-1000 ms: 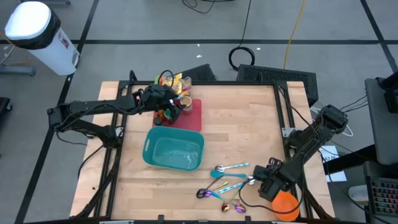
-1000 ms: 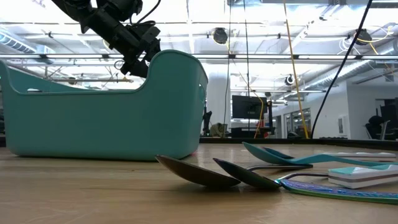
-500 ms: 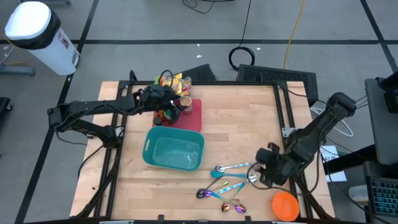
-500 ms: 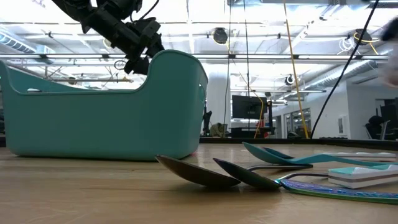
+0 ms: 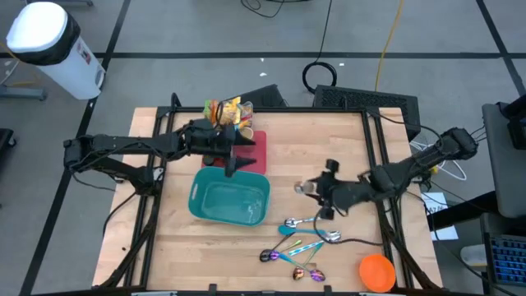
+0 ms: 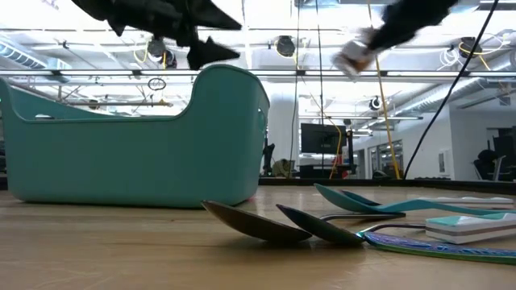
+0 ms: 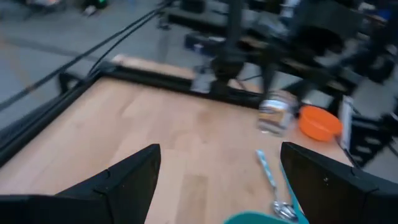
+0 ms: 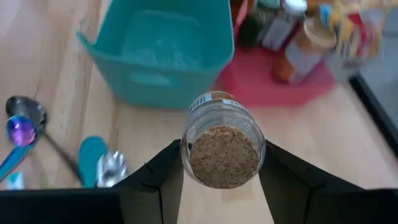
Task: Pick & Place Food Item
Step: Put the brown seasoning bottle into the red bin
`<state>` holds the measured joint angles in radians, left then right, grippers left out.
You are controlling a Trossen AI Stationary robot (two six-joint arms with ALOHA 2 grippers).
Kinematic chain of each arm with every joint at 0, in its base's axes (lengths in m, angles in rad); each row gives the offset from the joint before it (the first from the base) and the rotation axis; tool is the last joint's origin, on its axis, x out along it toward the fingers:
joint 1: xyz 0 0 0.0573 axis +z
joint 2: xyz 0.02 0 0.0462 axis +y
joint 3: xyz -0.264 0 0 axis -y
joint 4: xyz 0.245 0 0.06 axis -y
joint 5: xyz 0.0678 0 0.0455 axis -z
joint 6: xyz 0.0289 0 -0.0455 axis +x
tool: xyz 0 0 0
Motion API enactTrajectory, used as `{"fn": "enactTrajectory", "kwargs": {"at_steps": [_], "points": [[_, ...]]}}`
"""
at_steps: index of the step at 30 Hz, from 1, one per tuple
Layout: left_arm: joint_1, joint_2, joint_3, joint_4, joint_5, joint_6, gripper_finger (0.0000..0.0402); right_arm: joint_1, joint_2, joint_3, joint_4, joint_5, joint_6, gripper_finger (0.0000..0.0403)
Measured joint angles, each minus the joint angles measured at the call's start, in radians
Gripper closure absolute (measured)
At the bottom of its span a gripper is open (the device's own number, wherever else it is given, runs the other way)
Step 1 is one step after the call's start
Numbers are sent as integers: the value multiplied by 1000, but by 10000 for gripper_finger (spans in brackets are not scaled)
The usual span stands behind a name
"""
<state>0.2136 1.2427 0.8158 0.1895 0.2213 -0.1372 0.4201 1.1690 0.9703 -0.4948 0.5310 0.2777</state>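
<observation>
A small glass jar with a cork lid [image 8: 222, 152] sits between the fingers of my right gripper [image 5: 319, 191], which holds it in the air over the middle right of the table. In the low view the jar [image 6: 353, 56] is high above the tabletop. My left gripper [image 5: 237, 158] stands open and holds nothing, over the far rim of the teal bin [image 5: 197, 185]. Behind it, a heap of food packets and jars [image 5: 228, 113] stands on the red tray [image 5: 256, 156]. In the left wrist view its fingers [image 7: 134, 171] stand wide apart, with the jar [image 7: 273, 115] farther off. My right gripper pinches the jar's glass sides [image 8: 188, 134] between its two fingers. The cork end [image 8: 224, 158] points back toward the wrist. The fingers come from the table's right, slanting down. The jar is lifted clear of the table and tilted.
Several spoons [image 5: 304, 238] lie near the front edge, right of the bin. An orange bowl [image 5: 378, 271] sits at the near right corner. Bare wood lies between the bin and my right gripper.
My right gripper has risen from beside the orange bowl and gone toward the table's middle and far side, turning as it went. It now carries the jar high over the table. My left gripper has swung from over the red tray toward the bin's far rim and tipped up.
</observation>
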Motion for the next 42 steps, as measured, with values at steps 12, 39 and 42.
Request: {"fn": "enactTrajectory", "kwargs": {"at_steps": [12,39,42], "points": [[-134,41,0,66,-154,103,66,-278,85,0,375,-304,-377,242],[-131,297,123,113,-71,145,88,-357,141,0,528,-404,-432,242],[-131,296,123,112,-64,143,141,-357,141,0,520,-399,-432,242]]}}
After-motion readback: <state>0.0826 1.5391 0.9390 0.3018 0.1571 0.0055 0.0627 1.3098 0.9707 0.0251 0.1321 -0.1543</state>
